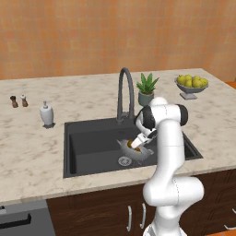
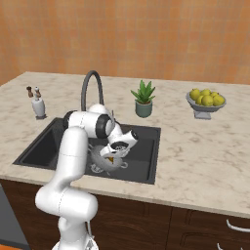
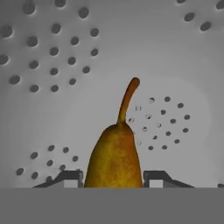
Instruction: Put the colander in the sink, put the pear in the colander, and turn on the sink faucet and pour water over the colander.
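We have the perforated silver-grey metal colander (image 1: 136, 151) sitting in the dark charcoal sink (image 1: 92, 143), our gripper (image 3: 113, 178) clasping the yellow-orange pear (image 3: 114, 157) inside it; release and the tall gooseneck faucet (image 1: 124, 92) remain.

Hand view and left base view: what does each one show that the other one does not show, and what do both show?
The hand view alone shows the pear's curved stem and the two fingertips on either side of the pear, against the colander's holed wall. The left base view alone shows the sink, the faucet, the potted plant, the fruit bowl, a soap bottle and two small shakers. Both show the colander, the pear and the gripper reaching into it.
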